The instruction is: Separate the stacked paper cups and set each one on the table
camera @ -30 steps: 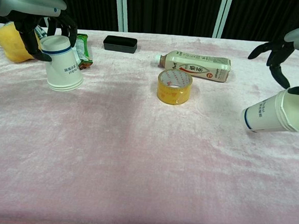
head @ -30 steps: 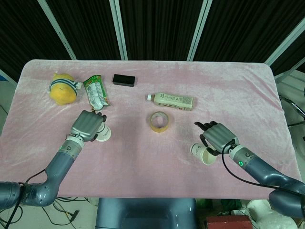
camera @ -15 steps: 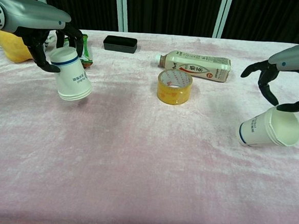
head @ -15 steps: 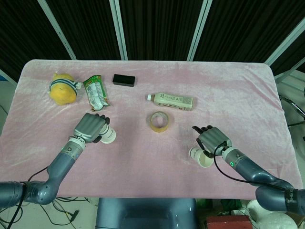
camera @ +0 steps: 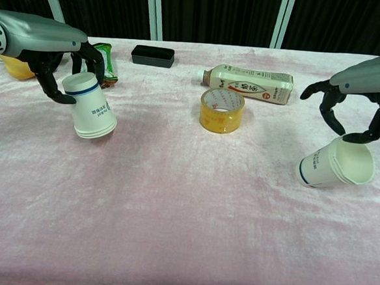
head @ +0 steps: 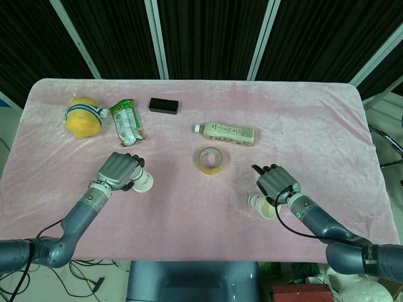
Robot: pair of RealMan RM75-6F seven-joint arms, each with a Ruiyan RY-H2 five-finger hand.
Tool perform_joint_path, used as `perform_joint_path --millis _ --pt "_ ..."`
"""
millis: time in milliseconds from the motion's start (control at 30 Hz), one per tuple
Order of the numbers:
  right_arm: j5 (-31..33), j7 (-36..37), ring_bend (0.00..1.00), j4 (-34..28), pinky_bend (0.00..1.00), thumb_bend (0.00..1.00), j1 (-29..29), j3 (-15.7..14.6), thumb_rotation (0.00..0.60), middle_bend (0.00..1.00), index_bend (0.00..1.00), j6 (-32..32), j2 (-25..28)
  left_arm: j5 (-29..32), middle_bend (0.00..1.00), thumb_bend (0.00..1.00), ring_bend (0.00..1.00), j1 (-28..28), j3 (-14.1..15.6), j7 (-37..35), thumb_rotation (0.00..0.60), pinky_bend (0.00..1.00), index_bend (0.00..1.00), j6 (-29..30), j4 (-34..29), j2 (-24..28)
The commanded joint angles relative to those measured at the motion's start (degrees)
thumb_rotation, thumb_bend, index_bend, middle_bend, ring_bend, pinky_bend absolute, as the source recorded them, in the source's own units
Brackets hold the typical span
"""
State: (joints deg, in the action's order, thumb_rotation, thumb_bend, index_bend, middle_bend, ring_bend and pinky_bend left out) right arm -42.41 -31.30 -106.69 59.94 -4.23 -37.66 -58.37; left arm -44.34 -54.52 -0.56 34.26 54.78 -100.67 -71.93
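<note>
Paper cups, two little stacks of them: the left stack is tilted, mouth down and to the right, with the left hand wrapped around its top end. The right stack hangs sideways, mouth facing right, pinched at the rim by the right hand, other fingers spread. All this over a fuzzy pink tablecloth, with black curtain panels and pale posts along the far side.
</note>
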Motion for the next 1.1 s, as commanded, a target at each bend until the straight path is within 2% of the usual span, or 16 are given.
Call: perform_joint_path --millis 33,133,400,833,1100 --pt "1.8 -0.5 0.14 -0.5 0.18 0.58 0.8 -0.4 0.600 0.02 0.68 -0.8 -0.5 -0.2 0.39 0.36 0.32 0.2 0.0 -0.3 0.600 0.57 0.38 -0.4 0.4 -0.2" --pt "2.8 -0.7 0.14 -0.7 0.18 0.58 1.4 -0.6 0.600 0.02 0.62 -1.2 -0.8 -0.3 0.38 0.34 0.31 0.3 0.1 -0.5 0.600 0.57 0.37 -0.8 0.9 -0.5" --pt "4.3 -1.0 0.14 -1.5 0.18 0.57 2.5 -1.0 0.600 0.02 0.54 -1.9 -1.4 -0.9 0.36 0.31 0.30 0.9 -0.2 -1.4 0.600 0.57 0.36 -1.0 2.2 -1.2" --pt "6.3 -1.2 0.14 -2.3 0.18 0.51 4.3 -1.4 0.600 0.02 0.51 -2.9 -1.5 -1.6 0.36 0.30 0.30 1.6 -0.7 -2.5 0.600 0.57 0.36 -1.5 2.7 -0.9" --pt "8.0 -1.7 0.13 -2.6 0.18 0.43 5.4 -2.7 0.600 0.02 0.46 -2.9 -1.2 -4.0 0.34 0.26 0.27 3.0 -0.7 -4.9 0.600 0.53 0.35 -1.8 4.6 -1.9"
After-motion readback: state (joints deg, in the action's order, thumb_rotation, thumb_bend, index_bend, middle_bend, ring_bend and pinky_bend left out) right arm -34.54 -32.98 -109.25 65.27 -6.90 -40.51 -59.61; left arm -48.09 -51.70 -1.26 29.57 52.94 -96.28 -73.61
